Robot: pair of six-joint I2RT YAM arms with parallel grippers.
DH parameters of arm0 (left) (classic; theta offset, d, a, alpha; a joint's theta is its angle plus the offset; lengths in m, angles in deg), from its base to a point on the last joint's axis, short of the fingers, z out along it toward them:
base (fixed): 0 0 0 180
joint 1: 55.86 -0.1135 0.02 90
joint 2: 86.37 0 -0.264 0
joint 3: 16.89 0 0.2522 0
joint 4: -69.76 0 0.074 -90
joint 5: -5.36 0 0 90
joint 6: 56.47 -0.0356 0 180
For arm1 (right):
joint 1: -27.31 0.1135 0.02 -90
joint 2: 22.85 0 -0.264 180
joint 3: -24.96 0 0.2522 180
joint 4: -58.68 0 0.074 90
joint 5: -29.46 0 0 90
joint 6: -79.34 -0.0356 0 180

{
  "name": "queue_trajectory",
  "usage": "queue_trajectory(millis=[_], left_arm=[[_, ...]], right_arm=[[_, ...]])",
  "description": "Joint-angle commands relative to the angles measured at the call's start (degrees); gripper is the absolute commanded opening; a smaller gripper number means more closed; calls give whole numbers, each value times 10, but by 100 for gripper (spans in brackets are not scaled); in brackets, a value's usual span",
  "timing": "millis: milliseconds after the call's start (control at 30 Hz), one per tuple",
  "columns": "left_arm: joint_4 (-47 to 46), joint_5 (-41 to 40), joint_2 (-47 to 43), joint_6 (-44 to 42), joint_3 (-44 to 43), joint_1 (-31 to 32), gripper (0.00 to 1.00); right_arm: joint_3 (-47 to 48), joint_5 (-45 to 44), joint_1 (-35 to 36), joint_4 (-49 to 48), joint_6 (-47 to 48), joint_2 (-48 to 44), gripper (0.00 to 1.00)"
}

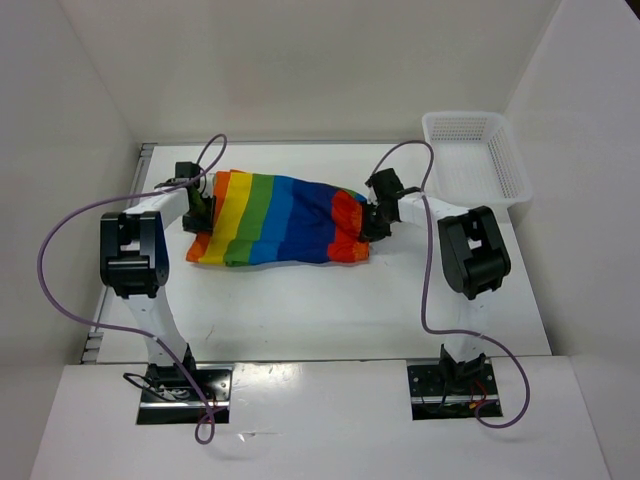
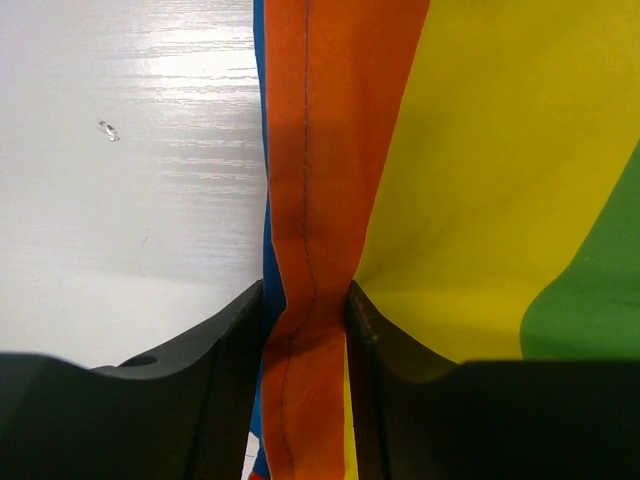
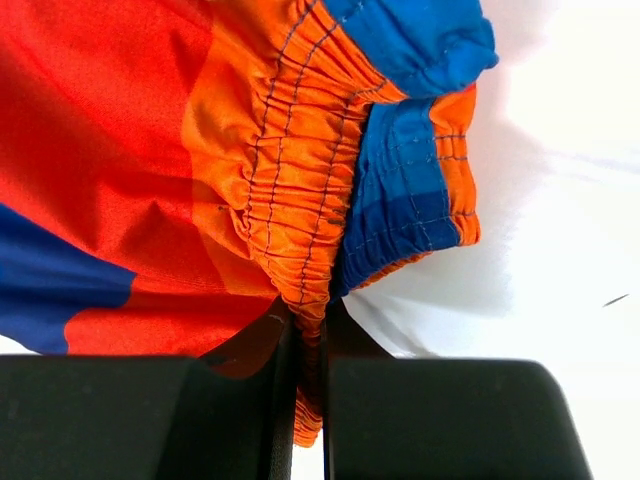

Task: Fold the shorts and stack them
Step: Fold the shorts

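The shorts (image 1: 280, 220) lie spread across the middle of the tabletop (image 1: 300, 300), their stripes side by side from left to right. The left claw (image 2: 305, 310) is part open around the orange hem at one end. The right claw (image 3: 308, 330) is clenched on the gathered orange waistband at the other. Pinching both ends would probably serve to draw the cloth flat for a fold. The basket (image 1: 505, 150) sits apart, at the far right corner.

You're in a lab robot cell: white walls (image 1: 300, 60) box the counter (image 1: 300, 310), left arm (image 1: 130, 252) and right arm (image 1: 472, 250) bolted at 6 o'clock.
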Motion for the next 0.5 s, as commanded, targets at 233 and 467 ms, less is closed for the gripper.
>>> queue_trajectory(millis=[233, 467], left_arm=[[-3, -63, -46, -4, 69, -6, 47], [29, -84, -113, -4, -28, 33, 66]], right_arm=[[28, -6, -64, 4, 167, -27, 0], [47, 90, -64, 28, 206, -39, 0]])
